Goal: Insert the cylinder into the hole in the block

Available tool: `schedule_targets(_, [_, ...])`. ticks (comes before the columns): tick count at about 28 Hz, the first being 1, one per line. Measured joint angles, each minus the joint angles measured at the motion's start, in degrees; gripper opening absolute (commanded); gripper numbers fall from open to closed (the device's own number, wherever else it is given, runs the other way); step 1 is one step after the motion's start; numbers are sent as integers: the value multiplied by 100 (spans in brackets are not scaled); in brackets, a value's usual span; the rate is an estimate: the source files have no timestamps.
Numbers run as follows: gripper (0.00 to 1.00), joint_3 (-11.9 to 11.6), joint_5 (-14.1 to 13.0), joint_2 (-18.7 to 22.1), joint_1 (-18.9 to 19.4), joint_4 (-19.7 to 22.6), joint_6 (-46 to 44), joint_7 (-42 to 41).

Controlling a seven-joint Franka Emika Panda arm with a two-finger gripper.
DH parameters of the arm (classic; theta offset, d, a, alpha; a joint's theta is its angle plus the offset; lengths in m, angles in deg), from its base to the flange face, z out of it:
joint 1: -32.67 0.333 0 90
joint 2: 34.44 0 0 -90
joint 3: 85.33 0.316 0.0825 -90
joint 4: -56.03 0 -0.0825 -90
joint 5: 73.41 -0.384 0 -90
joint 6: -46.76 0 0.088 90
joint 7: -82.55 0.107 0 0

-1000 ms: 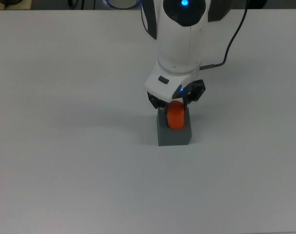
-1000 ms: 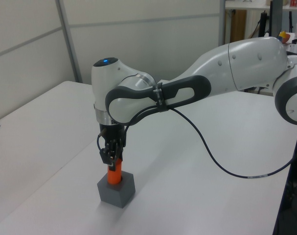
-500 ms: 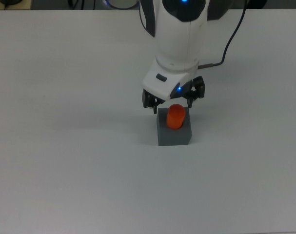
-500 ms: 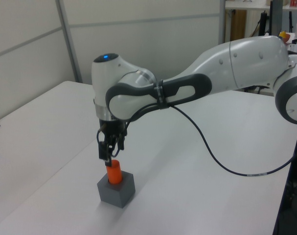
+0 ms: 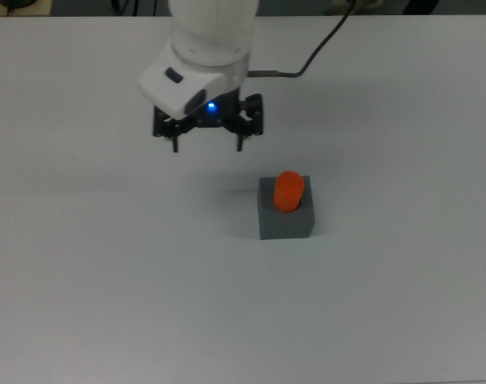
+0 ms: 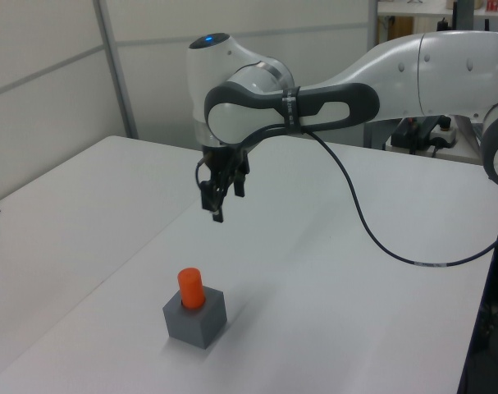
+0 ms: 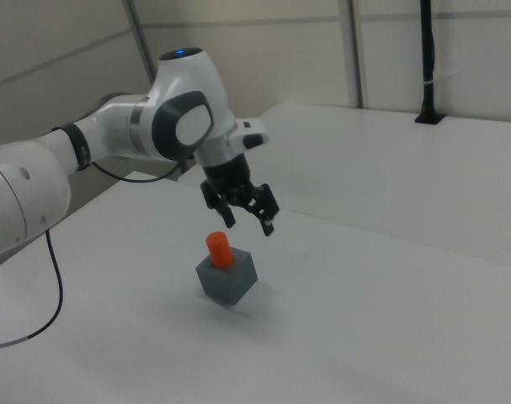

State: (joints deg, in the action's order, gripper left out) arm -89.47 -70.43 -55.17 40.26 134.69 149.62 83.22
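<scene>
Gripper (image 5: 207, 144) is pulling away from the cylinder (image 5: 288, 190): a second ago its fingers were closed around the orange piece, half a second ago they were spread just above it, now they are standing wide apart and empty. In the top view it is moving up and toward the top view's left, well clear of the block (image 5: 286, 217). In the left view it is rising high above the table, arm swinging back with it.

Cylinder (image 5: 289, 190): smooth, bright orange, plastic-looking with a slight sheen. Block (image 5: 287, 218): dark grey, matt, even-surfaced. Worktop (image 5: 106, 280): pale grey-white, matt, smooth. Arm shell (image 6: 413, 70): glossy white plastic with dark grey joints. Tool (image 5: 207, 142): black, matt.
</scene>
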Motion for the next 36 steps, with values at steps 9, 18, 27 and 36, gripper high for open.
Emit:
schedule_targets(9, [100,-252,4,-22,-156,199,0,-503])
schedule_targets(18, [100,-252,4,-30,-284,278,0,-867])
schedule_targets(27, [100,-252,4,-43,-296,356,-11,-901])
schedule_targets(36, [100,-252,-96,-45,-296,370,-135,-901])
